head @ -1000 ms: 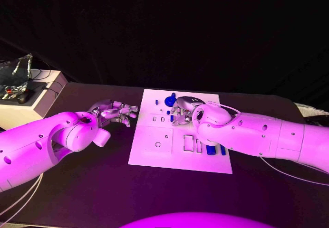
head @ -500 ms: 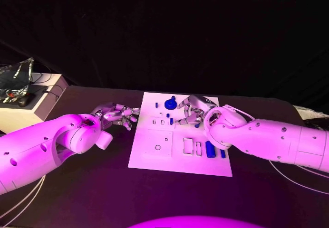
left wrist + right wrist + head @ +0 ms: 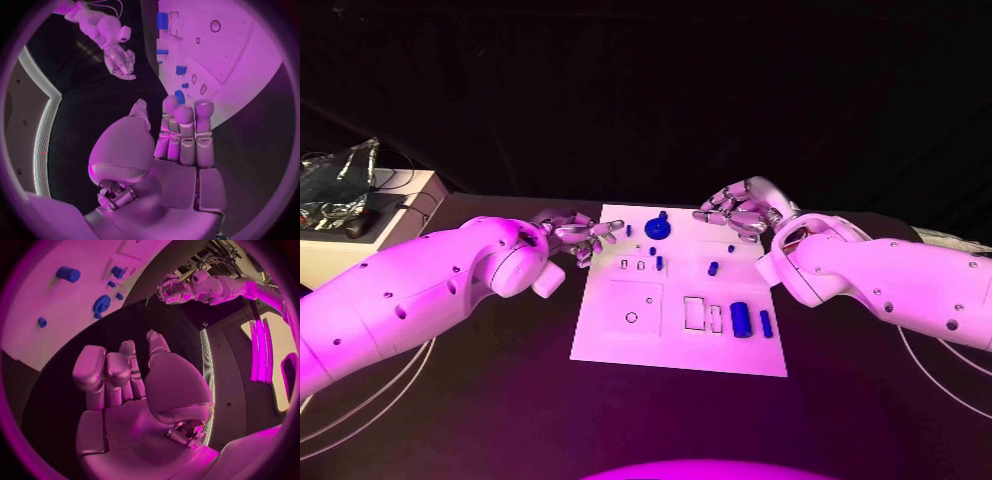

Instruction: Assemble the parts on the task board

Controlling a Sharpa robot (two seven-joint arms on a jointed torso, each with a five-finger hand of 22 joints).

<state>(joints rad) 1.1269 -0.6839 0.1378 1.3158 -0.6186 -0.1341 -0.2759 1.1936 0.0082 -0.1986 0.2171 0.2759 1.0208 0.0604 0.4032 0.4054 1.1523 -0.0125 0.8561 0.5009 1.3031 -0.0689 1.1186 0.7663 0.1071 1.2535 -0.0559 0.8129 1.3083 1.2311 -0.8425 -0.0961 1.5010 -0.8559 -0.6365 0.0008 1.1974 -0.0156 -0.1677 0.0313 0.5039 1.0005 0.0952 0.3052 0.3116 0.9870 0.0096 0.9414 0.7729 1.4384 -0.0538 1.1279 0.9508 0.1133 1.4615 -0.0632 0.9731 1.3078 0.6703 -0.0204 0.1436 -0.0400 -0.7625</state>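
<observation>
My left hand hovers just off the left edge of the white board, near its far corner, fingers straight and slightly spread, holding nothing. My right hand is lifted over the board's far right corner, fingers loosely curled, also empty as far as I can tell.

The board is a flat, smooth, matte white rectangle in the middle of the black tabletop, with shallow rectangular and round cutouts. The blue parts look like hard, smooth plastic. A round disc with a knob sits near the far edge, several tiny pegs are scattered in the middle, and a stubby cylinder lies beside a thin bar near the right edge.

I judge that the next step is to choose a part. The pegs are small, so a fingertip pinch from directly above seems wisest, lowering slowly to avoid knocking neighbouring pieces.
</observation>
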